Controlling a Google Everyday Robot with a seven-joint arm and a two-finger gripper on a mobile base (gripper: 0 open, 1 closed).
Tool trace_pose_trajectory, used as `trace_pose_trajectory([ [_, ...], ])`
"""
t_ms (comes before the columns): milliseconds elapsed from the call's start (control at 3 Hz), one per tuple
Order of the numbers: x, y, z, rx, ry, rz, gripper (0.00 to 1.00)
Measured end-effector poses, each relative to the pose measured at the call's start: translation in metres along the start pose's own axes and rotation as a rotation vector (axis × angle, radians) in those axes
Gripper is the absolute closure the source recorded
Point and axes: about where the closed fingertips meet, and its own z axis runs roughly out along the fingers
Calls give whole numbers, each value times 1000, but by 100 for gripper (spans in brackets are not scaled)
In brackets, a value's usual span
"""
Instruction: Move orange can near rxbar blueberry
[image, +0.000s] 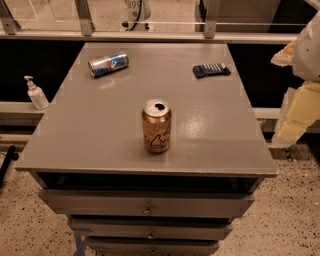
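Nothing is done yet by the look of it: the orange can (157, 126) stands upright at the front middle of the bench (100, 130), well apart from the rxbar blueberry (211, 70), which lies flat toward the back right. The gripper (300, 112) hangs off the bench's right edge, touching nothing; it is wide open. The whole job is left: reach, grasp, carry back and right. A blue-and-silver can (108, 64) lies on its side at back left.

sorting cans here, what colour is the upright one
The orange can is orange-gold with dark script, in the camera view; the gripper is at the right edge.
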Motion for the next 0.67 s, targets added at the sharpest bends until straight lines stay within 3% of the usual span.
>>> trace_pose_trajectory([
  [333,0,0,0,0,0,0,0],
  [667,-3,0,12,-19,-78,20,0],
])
